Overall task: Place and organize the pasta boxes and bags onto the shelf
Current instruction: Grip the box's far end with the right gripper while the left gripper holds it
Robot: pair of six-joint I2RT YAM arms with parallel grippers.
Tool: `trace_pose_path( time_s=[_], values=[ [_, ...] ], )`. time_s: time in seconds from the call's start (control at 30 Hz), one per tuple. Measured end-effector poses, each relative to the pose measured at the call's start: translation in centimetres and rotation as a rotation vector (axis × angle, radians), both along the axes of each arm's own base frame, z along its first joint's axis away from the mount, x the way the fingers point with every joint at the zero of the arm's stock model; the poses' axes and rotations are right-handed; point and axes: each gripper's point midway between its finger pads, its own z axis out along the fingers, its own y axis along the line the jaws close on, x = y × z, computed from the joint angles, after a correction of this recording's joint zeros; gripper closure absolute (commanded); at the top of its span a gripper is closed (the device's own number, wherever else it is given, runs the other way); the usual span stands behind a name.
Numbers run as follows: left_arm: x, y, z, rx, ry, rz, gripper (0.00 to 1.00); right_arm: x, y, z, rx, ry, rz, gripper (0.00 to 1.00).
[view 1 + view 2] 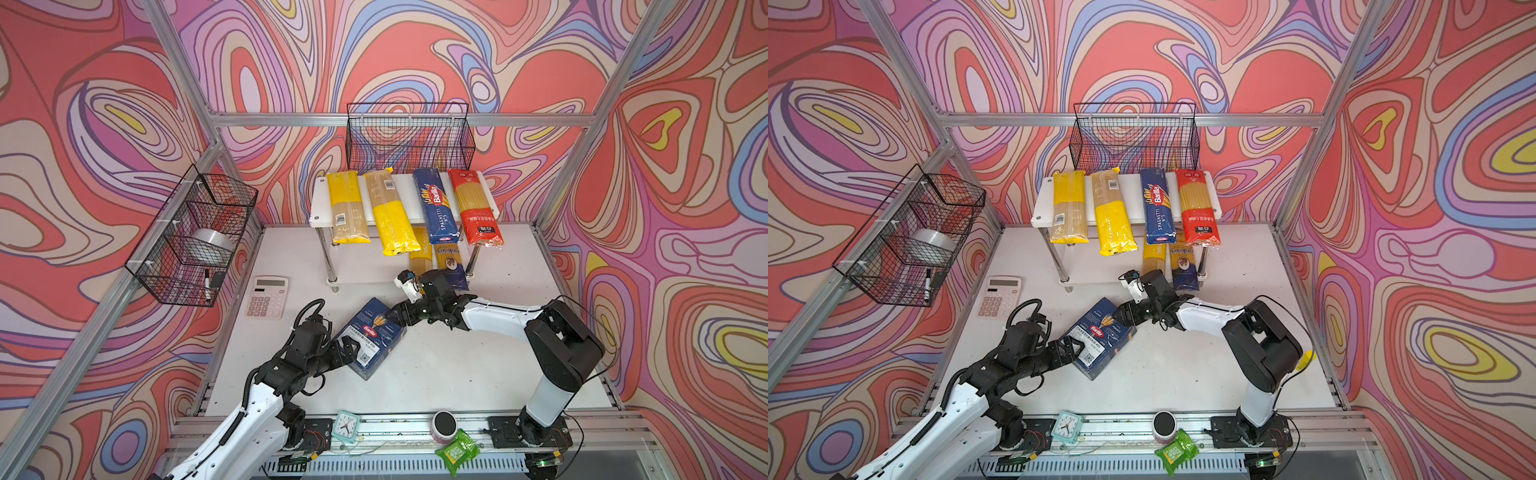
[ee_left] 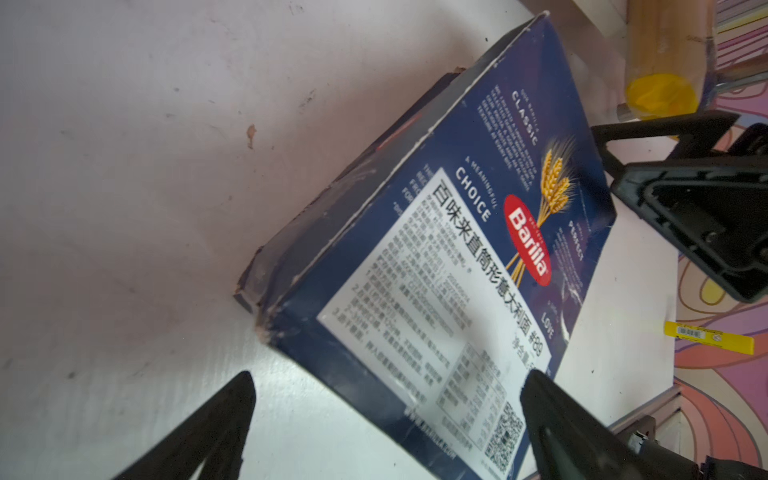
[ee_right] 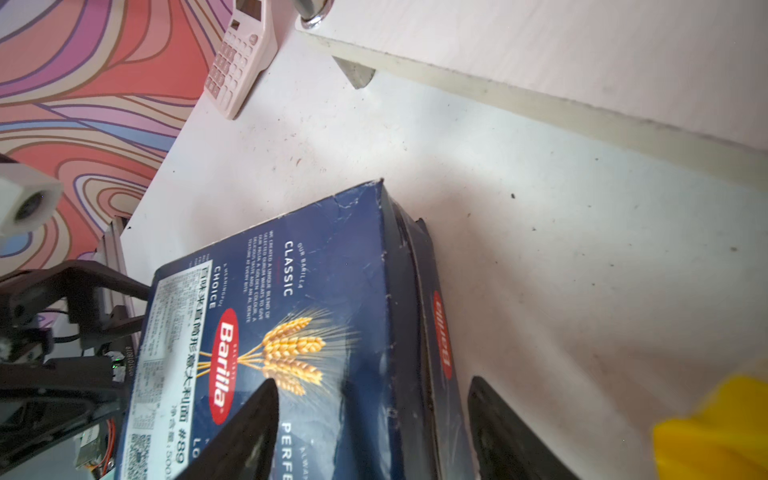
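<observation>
Lying on the table (image 1: 457,365) between both grippers, the navy Barilla carton (image 1: 370,332) has the left gripper (image 1: 349,345) at its labelled end, jaws wide apart. The right gripper (image 1: 397,318) sits astride its far corner, but whether it pinches the carton cannot be told. Just beyond the right gripper, the shelf (image 1: 322,195) carries two yellow-and-clear bags (image 1: 348,208), the Spaghetti box (image 1: 436,205) and the red bag (image 1: 473,208) on top, with the PASTA TIME bag (image 1: 419,257) and the blue-gold bag (image 1: 451,262) below. Left of the left gripper, a wire basket (image 1: 166,266) holds a tape roll (image 1: 212,243) and a marker (image 1: 206,284).
</observation>
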Motion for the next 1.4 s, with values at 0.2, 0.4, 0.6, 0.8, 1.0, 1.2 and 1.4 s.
trace_pose_path(
  time_s=[0.2,0.4,0.6,0.8,1.0,1.2,1.4],
  values=[
    [0.1,-1.8,-0.5,-0.085,-0.033,-0.031,0.00,-0.8,-0.2,-0.8,0.003,0.035,0.006,0.27],
    [0.8,-2.6,0.0,-0.093,-0.046,-0.056,0.00,-1.3,-0.6,-1.0,0.005,0.047,0.002,0.29],
    [1.5,-3.0,1.1,-0.086,-0.070,-0.074,0.00,-2.1,-1.2,-0.5,0.011,0.053,-0.005,0.32],
    [2.2,-3.3,1.8,-0.074,-0.082,-0.087,0.00,-3.2,-1.5,0.1,0.038,0.039,-0.016,0.33],
    [2.3,-3.3,1.8,-0.057,-0.074,-0.095,0.00,-3.3,-1.0,0.3,0.050,0.029,-0.034,0.32],
    [1.9,-2.8,2.0,-0.035,-0.063,-0.084,0.00,-3.7,-0.1,0.6,0.064,0.013,-0.033,0.32],
    [2.1,-2.5,2.7,-0.021,-0.075,-0.075,0.00,-3.0,0.5,1.8,0.107,-0.024,-0.053,0.32]
  ],
)
